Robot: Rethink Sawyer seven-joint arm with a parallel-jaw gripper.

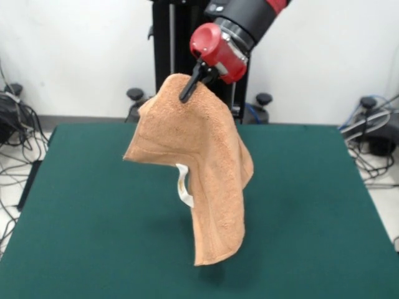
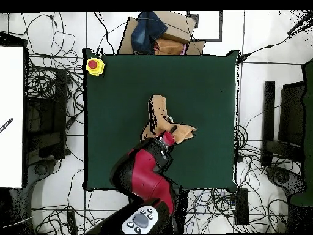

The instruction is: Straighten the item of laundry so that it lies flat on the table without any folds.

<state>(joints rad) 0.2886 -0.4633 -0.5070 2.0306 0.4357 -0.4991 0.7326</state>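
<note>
The item of laundry [image 1: 206,168] is a peach-orange terry towel hanging in the air above the table [image 1: 81,237], gathered at its top and draping down in folds, with a white label on its underside. Its lower tip hangs just above the green top. My gripper [image 1: 187,94] is shut on the towel's top edge, its black fingers [image 1: 194,81] angled down from the red wrist. From overhead the towel [image 2: 158,119] shows as a narrow bunched shape near the table's middle, with my gripper [image 2: 172,133] beside it and the red arm reaching in from the bottom.
A yellow box with a red button [image 2: 94,66] sits at one table corner [image 2: 98,92]. Cables crowd the floor on all sides. A cardboard box with dark cloth [image 2: 160,32] stands past the far edge in the overhead view.
</note>
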